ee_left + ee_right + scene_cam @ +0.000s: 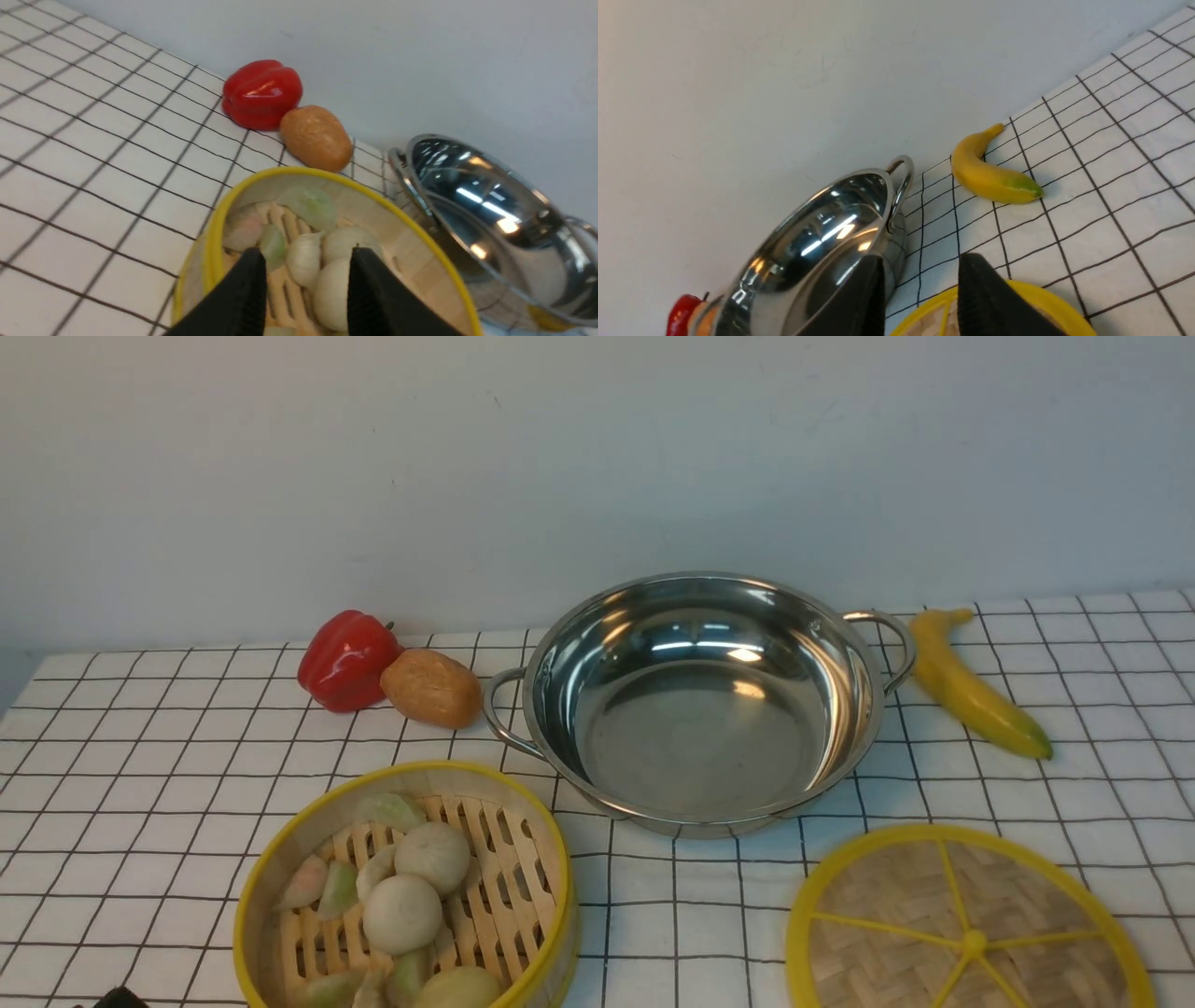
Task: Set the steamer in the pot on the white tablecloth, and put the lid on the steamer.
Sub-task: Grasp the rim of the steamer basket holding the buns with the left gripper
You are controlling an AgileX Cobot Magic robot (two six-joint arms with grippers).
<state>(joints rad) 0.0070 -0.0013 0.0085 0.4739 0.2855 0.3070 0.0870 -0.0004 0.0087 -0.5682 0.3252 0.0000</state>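
The steamer (406, 896), a yellow-rimmed bamboo basket with pale buns and dumplings, sits at the front left of the white tablecloth (140, 784). The empty shiny pot (700, 700) stands in the middle, behind it. The lid (966, 924), a flat woven disc with yellow spokes, lies at the front right. In the left wrist view my left gripper (306, 261) is open and empty, hovering over the near side of the steamer (327, 219), with the pot (495, 224) beyond. In the right wrist view my right gripper (920, 263) is open and empty above the lid's rim (1045, 298), beside the pot (817, 252).
A red pepper (347, 658) and a brown potato (431, 687) lie just left of the pot's left handle. A yellow banana (971, 686) lies right of the pot's right handle. A pale wall stands close behind the table.
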